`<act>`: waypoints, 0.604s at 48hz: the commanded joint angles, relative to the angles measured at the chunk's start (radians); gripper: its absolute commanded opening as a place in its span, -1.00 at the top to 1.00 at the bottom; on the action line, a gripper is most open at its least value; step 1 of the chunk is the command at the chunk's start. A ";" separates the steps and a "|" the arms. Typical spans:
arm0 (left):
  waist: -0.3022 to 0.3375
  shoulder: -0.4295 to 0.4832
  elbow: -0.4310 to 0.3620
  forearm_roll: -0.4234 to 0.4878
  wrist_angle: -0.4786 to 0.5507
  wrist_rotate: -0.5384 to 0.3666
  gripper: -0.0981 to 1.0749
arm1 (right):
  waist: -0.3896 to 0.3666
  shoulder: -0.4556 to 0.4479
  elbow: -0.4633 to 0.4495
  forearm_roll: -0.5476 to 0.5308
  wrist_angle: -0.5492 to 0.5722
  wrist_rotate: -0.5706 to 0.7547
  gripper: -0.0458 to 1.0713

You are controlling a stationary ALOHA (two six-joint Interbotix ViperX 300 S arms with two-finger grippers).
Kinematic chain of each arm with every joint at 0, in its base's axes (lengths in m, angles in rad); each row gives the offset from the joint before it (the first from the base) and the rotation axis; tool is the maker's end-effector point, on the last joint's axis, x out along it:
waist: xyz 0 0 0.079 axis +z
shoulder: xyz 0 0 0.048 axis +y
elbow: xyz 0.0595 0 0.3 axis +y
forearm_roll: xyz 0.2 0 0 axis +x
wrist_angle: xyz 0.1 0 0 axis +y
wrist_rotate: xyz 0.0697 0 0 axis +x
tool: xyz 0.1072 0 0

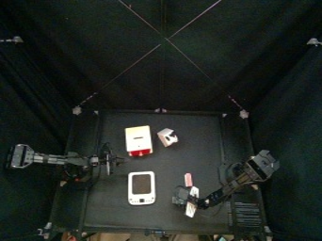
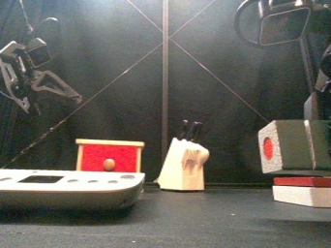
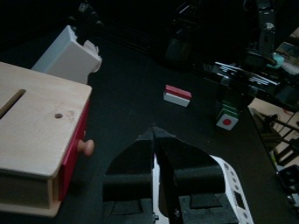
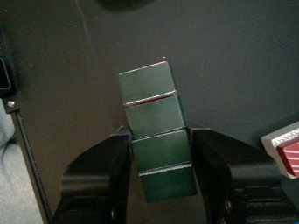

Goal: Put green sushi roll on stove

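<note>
Holding the roll (image 4: 158, 129) between its two jaws, your right gripper (image 4: 162, 166) sits near the table's (image 1: 113, 169) front edge, just right of the middle; the wrist view shows a dark green block with pale seams pinched on both sides, its far half sticking out past the fingertips. From the front you see that same block (image 2: 285, 145) as a grey-green cube with a red dot on its end, raised above a red-and-white piece (image 2: 301, 190) lying flat on the table; whether the two touch is hard to say from that angle.

Your stove (image 1: 141, 187) lies near the front edge, left of the right gripper (image 1: 193, 196) and well apart from the roll. It is the flat white piece with dark marks, and it fills the near left of the front view (image 2: 68, 188).

Your left gripper (image 3: 156, 166) hangs over the table's left side with its jaws pressed together and nothing between them.

Farther back stand a red-and-wood box (image 1: 138, 140) and, just right of it, a small pale block (image 1: 168, 138). From the front that block (image 2: 185, 165) looks like a knife holder with dark handles.
</note>
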 commanded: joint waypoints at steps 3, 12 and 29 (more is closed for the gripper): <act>-0.003 0.003 -0.009 0.000 -0.003 0.000 0.15 | -0.009 -0.032 -0.034 -0.011 -0.003 -0.002 -0.16; -0.002 0.003 -0.009 0.000 -0.003 0.000 0.15 | -0.081 -0.028 -0.104 -0.043 -0.006 -0.002 -0.16; -0.003 0.003 -0.009 0.000 -0.003 0.002 0.15 | -0.259 0.078 -0.290 -0.089 -0.109 -0.002 -0.16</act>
